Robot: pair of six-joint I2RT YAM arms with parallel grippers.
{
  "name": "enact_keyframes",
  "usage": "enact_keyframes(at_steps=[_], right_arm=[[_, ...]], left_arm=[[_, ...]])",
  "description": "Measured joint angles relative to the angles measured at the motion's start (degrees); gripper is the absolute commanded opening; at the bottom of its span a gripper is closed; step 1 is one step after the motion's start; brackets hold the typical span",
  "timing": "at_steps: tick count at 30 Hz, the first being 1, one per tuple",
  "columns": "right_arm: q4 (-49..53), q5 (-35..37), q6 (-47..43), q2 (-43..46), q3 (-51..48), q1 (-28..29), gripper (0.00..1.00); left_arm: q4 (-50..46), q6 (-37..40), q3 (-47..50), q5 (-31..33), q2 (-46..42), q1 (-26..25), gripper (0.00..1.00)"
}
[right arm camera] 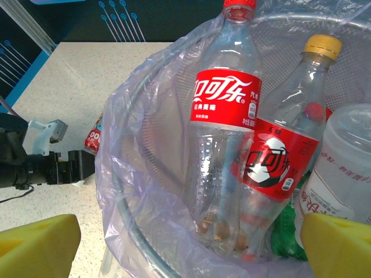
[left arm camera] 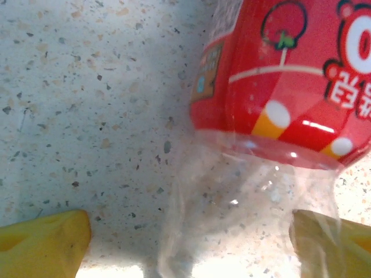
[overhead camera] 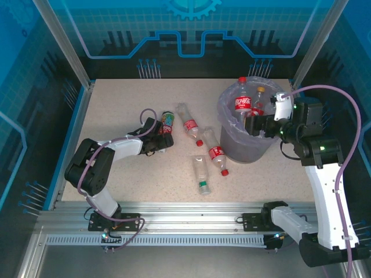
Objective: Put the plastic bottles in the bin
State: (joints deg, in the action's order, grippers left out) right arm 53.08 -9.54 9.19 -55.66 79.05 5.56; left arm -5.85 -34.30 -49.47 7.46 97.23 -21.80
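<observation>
Left gripper spread, straddling clear base of red-labelled bottle lying on table; no pinch yet. Right gripper spread, empty, over bin with upright bottles inside. Probably light, thin-walled, slippery, easily crushed; best taken gently across labelled middle.

A round, translucent grey bin lined with a thin plastic bag holds clear bottles standing upright, among them a tall red-capped cola bottle and a yellow-capped bottle with a red label. Four more lie on their sides left of the bin. A red-capped bottle is just beside its base, a second red-capped bottle and a green-capped bottle are further out, and a red-labelled bottle is farthest away.
</observation>
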Motion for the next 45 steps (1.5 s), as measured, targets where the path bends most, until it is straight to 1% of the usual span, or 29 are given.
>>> enact_keyframes(at_steps=[5, 9, 12, 18, 21, 24, 28, 31, 35, 39, 41, 45], right_arm=[[-1.2, -1.2, 0.7, -0.1, -1.2, 0.0, 0.98], [-1.5, -1.9, 1.1, -1.0, -1.4, 0.0, 0.97], [-2.1, -2.9, 1.3, -1.9, -1.4, 0.0, 0.97], [-5.4, -8.0, 1.5, -2.9, -2.3, 0.2, 0.96], [-6.8, -8.9, 1.9, -3.7, -2.3, 0.9, 0.95], [-8.0, -8.9, 2.3, -4.7, -2.3, 2.0, 0.95], [-8.3, -8.5, 2.4, -6.3, -1.8, 4.1, 0.95], [-8.6, -7.9, 2.4, -6.6, -1.4, 4.9, 0.95], [-8.7, -7.3, 2.4, -6.6, -0.2, 5.0, 0.95], [-8.9, -7.1, 2.6, -6.8, 1.4, 5.8, 0.93], [-8.9, -6.5, 2.6, -7.5, 2.9, 7.5, 0.92], [-10.7, -2.8, 2.7, -10.6, 6.7, 16.0, 0.92]], left_arm=[[-1.1, 0.7, -0.5, 1.6, 0.6, 0.0, 0.68], [-1.6, 1.4, -0.6, 2.3, 0.7, 0.0, 0.58], [-1.3, 1.7, -0.6, 2.1, 0.7, 0.0, 0.56], [1.7, 1.9, -0.6, -1.4, -0.1, -0.9, 0.53], [1.7, 2.7, -0.2, -1.9, -3.1, -1.1, 0.47], [1.7, 3.8, -0.1, -1.9, -7.3, -1.1, 0.38], [1.6, 4.7, -0.1, -1.9, -11.6, -1.1, 0.35], [1.1, 4.9, -0.1, -1.9, -12.3, -1.1, 0.32], [-0.3, 4.9, -0.1, -1.9, -13.1, -1.1, 0.32], [-1.4, 5.2, 0.4, -2.3, -17.2, -1.6, 0.32], [-1.4, 5.9, 0.8, -2.5, -20.5, -2.5, 0.32], [-1.2, 7.4, 1.1, -3.1, -26.7, -5.7, 0.31]])
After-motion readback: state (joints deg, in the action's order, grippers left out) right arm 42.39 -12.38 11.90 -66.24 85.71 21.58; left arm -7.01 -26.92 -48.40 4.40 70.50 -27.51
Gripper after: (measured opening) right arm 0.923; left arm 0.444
